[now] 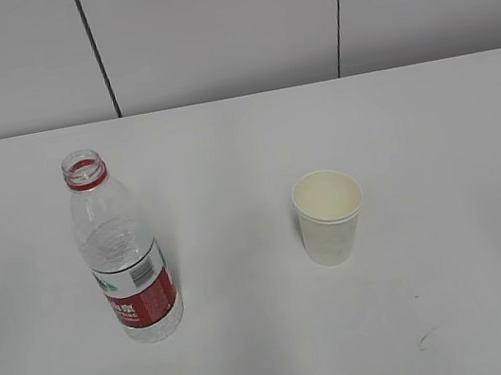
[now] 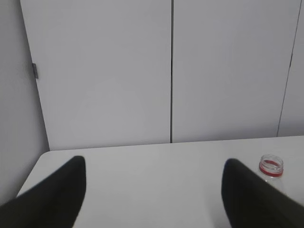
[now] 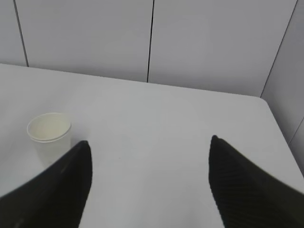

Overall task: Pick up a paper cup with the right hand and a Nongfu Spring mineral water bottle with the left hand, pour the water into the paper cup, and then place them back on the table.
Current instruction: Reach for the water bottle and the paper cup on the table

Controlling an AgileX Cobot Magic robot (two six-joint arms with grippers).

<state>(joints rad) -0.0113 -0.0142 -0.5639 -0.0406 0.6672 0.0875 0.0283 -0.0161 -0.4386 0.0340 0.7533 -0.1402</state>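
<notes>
The uncapped Nongfu Spring mineral water bottle (image 1: 122, 252) stands upright on the left of the white table (image 1: 279, 356), partly filled with clear water (image 1: 116, 244). The empty white paper cup (image 1: 329, 216) stands upright to its right. Neither arm shows in the exterior view. In the left wrist view my left gripper (image 2: 154, 164) is open over bare table, and only the bottle's red-ringed neck (image 2: 271, 166) peeks out beside its right finger. My right gripper (image 3: 149, 145) is open too, with the cup (image 3: 49, 134) just left of and beyond its left finger (image 3: 71, 180). Nothing is held.
A pale panelled wall (image 1: 224, 28) with dark vertical seams rises behind the table's far edge. The table's left edge (image 2: 33, 173) appears in the left wrist view and its right edge (image 3: 280, 133) in the right wrist view. Small dark scuffs (image 1: 422, 340) mark the front right.
</notes>
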